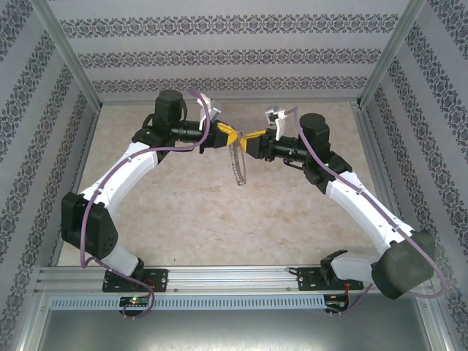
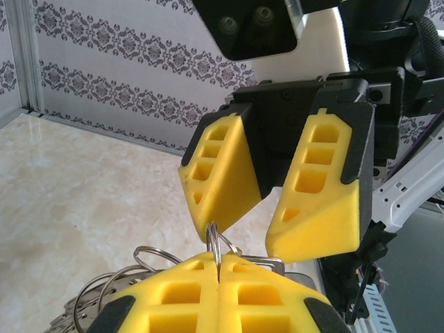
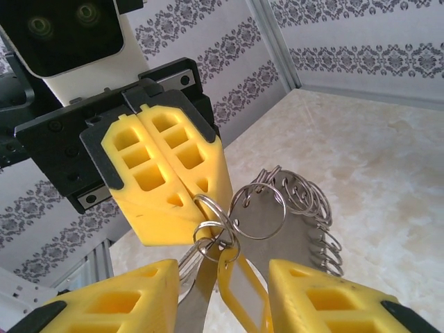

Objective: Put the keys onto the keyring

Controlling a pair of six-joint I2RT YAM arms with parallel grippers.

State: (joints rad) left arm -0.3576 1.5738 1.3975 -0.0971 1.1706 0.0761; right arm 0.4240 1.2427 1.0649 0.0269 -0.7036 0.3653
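Keyring (image 1: 239,164) hangs mid-air toward twelve o'clock over the surface (image 1: 190,219), pinched in the fully closed left pincer (image 1: 223,134); right pincer (image 2: 262,236) stands half-spread around the key (image 3: 241,288), not gripping; threading looks begun, not finished.

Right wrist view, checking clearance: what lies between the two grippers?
In the right wrist view: small rings, the key and a yellow tag, hanging from the shut left gripper.

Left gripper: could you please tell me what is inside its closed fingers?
A thin metal ring pokes out between the shut fingers of the left gripper. The part clamped between the yellow pads is covered, so its depth cannot be seen.
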